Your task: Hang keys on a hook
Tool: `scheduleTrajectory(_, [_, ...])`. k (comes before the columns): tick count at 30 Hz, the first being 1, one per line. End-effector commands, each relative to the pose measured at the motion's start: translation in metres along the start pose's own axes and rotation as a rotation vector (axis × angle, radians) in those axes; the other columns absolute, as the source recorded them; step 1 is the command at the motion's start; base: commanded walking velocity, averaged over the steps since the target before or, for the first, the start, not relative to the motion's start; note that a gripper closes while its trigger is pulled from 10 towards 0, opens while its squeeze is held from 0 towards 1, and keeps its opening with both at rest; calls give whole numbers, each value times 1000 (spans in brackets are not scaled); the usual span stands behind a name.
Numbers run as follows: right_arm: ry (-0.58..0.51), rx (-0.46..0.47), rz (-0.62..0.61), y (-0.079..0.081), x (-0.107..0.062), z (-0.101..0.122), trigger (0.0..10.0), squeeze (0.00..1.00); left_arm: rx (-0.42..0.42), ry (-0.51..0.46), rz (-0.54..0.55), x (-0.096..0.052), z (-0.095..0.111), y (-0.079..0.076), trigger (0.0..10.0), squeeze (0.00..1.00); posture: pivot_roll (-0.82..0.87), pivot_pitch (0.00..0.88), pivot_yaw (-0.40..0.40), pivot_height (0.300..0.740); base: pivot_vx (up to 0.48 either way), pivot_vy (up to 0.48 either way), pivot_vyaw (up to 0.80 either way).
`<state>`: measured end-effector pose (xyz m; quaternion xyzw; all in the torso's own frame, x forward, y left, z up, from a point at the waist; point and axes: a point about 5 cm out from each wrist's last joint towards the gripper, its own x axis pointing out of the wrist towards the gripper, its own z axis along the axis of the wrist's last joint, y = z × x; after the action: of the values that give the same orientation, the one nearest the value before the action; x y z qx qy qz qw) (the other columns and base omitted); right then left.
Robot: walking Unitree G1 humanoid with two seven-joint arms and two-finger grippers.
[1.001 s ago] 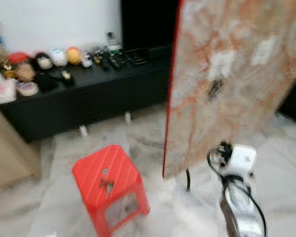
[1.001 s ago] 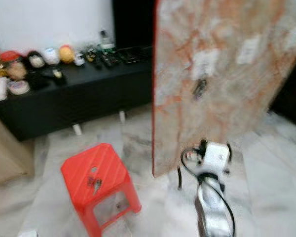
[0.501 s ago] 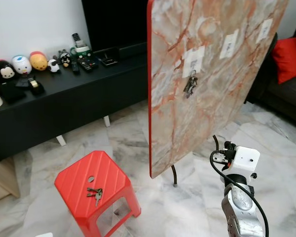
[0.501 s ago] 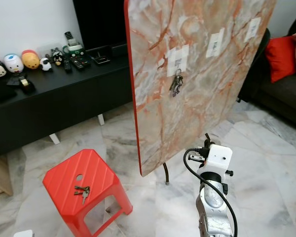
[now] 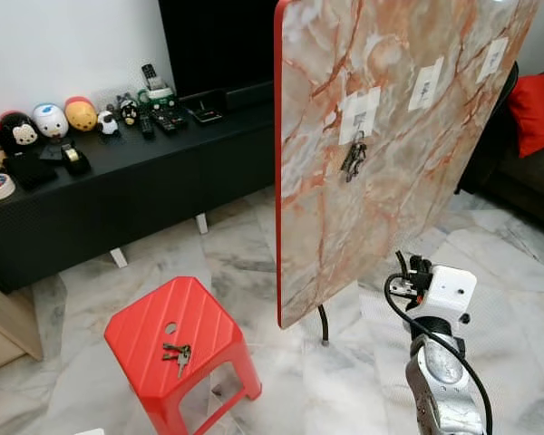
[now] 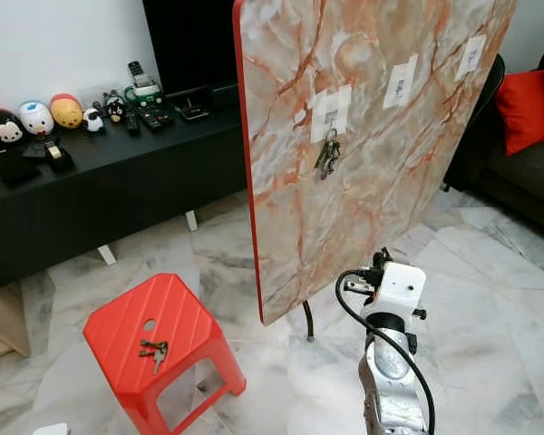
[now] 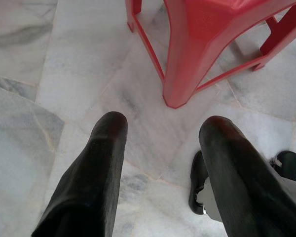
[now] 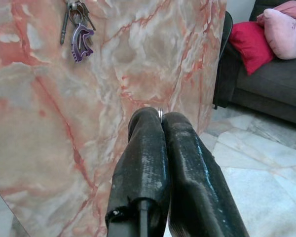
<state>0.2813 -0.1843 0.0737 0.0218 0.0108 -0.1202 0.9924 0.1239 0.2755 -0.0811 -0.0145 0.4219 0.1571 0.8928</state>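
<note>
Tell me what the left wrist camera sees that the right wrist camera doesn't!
The left wrist view has the red stool's legs, with the left hand open above the floor. The right wrist view has the marble board, keys with a purple tag hanging on it, a dark sofa with a red cushion and a pink cushion, and the right hand shut. Both views have pale marble floor and two black fingers.
</note>
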Motion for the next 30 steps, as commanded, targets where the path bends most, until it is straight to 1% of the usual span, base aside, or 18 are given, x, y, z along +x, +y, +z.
scheduleTrajectory(1, [0,14,-16,-3,2,1,10000,0,2,27,7,-2,-6,2,10000,0,31,0,-26,740,0,0,0])
scheduleTrajectory(6, [22,20,-23,-4,2,-1,10000,0,3,27,10,-2,-6,4,10000,0,31,0,-25,740,49,0,-86])
scheduleTrajectory(12, [24,29,-26,-4,2,-2,10000,0,5,31,11,-3,-8,4,10000,0,30,0,-24,740,269,0,-745])
scheduleTrajectory(21, [11,29,-28,-4,2,-1,10000,0,6,35,8,-3,-9,1,10000,0,30,0,-24,740,282,0,0])
scheduleTrajectory(26, [5,27,-25,-4,2,0,10000,0,6,34,4,-1,-7,-4,10000,0,31,0,-26,740,292,0,0])
scheduleTrajectory(30, [5,27,-27,-4,2,-1,10000,0,5,31,3,-1,-8,-4,10000,0,30,0,-26,740,290,0,0])
